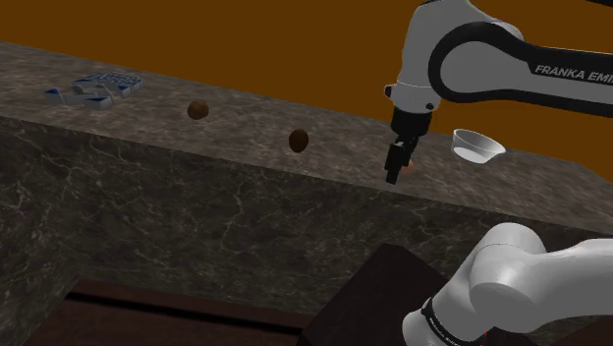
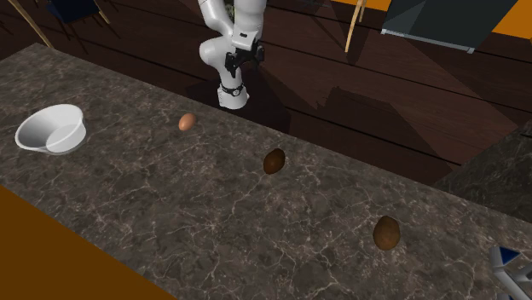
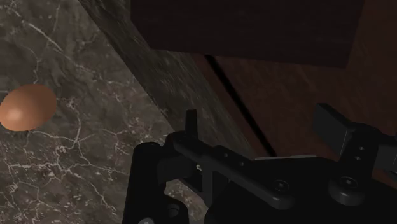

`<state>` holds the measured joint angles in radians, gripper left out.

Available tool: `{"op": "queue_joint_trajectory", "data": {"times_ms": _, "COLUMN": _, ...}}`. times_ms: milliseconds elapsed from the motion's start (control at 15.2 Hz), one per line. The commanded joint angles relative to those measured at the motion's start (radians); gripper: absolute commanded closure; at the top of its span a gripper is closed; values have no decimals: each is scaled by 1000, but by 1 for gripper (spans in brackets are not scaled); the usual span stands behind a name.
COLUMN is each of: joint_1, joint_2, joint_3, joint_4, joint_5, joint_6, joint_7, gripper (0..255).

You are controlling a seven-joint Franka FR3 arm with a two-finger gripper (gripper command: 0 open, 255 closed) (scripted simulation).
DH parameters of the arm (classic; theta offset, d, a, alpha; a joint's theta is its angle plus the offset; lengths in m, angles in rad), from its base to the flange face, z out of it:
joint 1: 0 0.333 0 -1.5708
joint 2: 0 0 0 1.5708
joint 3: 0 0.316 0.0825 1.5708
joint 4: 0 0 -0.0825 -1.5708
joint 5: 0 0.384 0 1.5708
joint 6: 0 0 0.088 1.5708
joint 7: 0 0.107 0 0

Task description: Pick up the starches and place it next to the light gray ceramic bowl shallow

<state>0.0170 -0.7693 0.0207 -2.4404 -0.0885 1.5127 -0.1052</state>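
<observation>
The brown potato [image 2: 274, 160] lies with its long axis across the countertop [image 2: 170, 213].

Package [image 2: 514, 271]: cut by second exterior view's right and bottom edges, only blue-white corner seen. In shoulder view its print is too small to read.
Arm [image 2: 232, 34]: upper part cut by second exterior view's top edge; runs off shoulder view's right edge.
Gripper [image 3: 261, 121]: body runs off wrist view's edge.
Dark panel [image 2: 443, 21]: clipped at top, can't tell what it is.
Counter [image 2: 256, 230]: runs off the picture's edges.
</observation>
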Motion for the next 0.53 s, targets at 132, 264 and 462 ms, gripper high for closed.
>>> {"op": "queue_joint_trajectory", "data": {"times_ms": 132, "joint_1": -13, "joint_2": 48, "joint_3": 30, "joint_4": 2, "joint_5": 19, "joint_6": 72, "joint_7": 83, "gripper": 0}}
{"op": "queue_joint_trajectory", "data": {"times_ms": 264, "joint_1": -28, "joint_2": 102, "joint_3": 59, "joint_4": 10, "joint_5": 33, "joint_6": 143, "joint_7": 164, "gripper": 0}}
{"op": "queue_joint_trajectory", "data": {"times_ms": 462, "joint_1": -52, "joint_2": 189, "joint_3": 99, "joint_4": 36, "joint_5": 42, "joint_6": 243, "joint_7": 285, "gripper": 0}}
